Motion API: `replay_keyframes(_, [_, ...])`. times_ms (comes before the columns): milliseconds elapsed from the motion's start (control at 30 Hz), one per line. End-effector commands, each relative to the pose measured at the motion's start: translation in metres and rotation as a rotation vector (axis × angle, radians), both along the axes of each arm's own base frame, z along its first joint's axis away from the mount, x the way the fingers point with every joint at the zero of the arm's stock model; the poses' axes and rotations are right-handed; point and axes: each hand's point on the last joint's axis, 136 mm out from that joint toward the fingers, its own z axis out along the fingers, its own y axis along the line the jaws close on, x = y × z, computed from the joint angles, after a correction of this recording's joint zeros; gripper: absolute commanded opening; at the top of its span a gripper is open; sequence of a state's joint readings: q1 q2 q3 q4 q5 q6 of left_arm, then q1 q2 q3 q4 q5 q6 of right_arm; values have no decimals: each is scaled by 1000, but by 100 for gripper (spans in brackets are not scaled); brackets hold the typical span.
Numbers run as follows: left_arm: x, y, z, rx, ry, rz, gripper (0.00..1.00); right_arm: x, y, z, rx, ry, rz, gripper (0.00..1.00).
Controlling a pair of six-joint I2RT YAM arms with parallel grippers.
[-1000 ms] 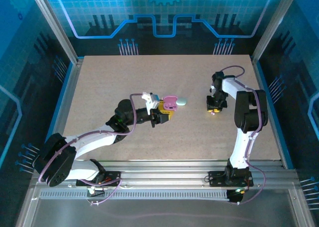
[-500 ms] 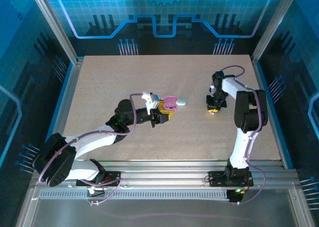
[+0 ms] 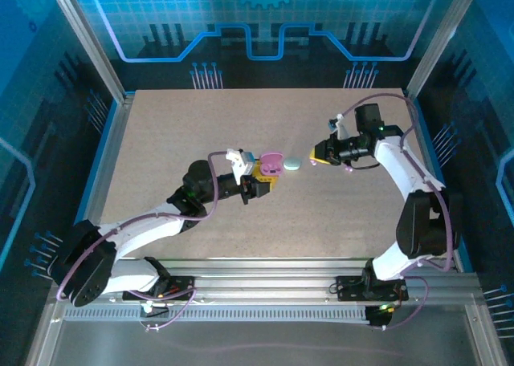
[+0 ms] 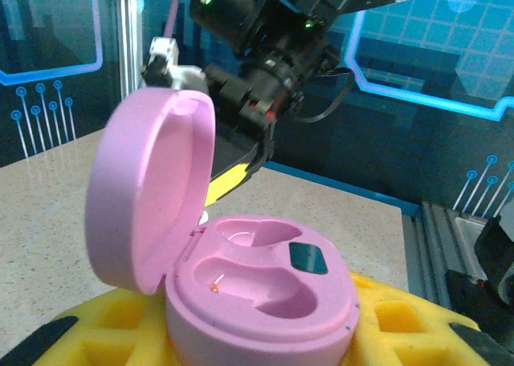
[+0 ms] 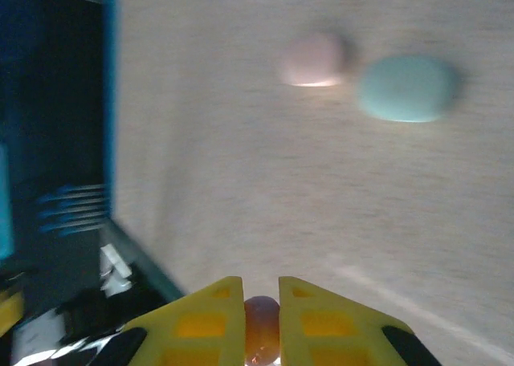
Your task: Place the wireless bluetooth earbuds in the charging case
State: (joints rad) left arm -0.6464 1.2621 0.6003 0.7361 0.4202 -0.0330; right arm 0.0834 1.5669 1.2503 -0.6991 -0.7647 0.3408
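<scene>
The pink charging case (image 4: 265, 294) stands open, its lid (image 4: 148, 197) tipped up to the left and both wells bare. My left gripper (image 3: 265, 178) is shut on the case's base, with a yellow finger (image 4: 88, 334) on either side. In the top view the case (image 3: 271, 161) sits near the table's middle. My right gripper (image 3: 316, 160) hovers just right of it, shut on a small pinkish earbud (image 5: 261, 334) pinched between its yellow fingertips (image 5: 225, 302). One of those yellow fingers (image 4: 229, 181) shows behind the lid in the left wrist view.
A pale green rounded case (image 3: 291, 165) lies shut on the table between the two grippers, also visible as a blurred green case (image 5: 408, 87) beside a blurred pale pink rounded shape (image 5: 313, 59). The tan tabletop (image 3: 201, 125) is bordered by metal rails (image 3: 104, 141).
My right arm has swung left from the right side of the table toward the pink case, its jaws closed on the earbud. The left gripper and case barely shifted.
</scene>
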Motion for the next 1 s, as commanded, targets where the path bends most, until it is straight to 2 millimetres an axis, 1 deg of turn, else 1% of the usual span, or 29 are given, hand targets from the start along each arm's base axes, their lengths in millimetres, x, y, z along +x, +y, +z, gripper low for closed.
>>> replay_keyframes(0, [4,7,12,13,-75,53,32,-28,36,44,285,15,149,14])
replay_keyframes(133, [6,8,10,37,-93,65,32,-41,49,70,358,-10,222,14])
replay_keyframes(233, [7,10,10,45,-105,76,32,-47,55,81,392,-10,256,14])
replay_keyframes(400, [8,11,10,53,-122,91,32,-54,63,91,419,-10,294,14])
replay_keyframes(500, [9,12,10,57,-130,98,32,-56,65,94,410,-12,295,14])
replay_keyframes(733, [12,13,10,41,-156,111,33,-63,65,103,333,-76,263,14])
replay_keyframes(867, [13,11,11,34,-157,112,33,-71,69,106,316,-100,266,14])
replay_keyframes(967, [13,9,12,24,-158,103,32,-78,76,110,289,-136,285,14])
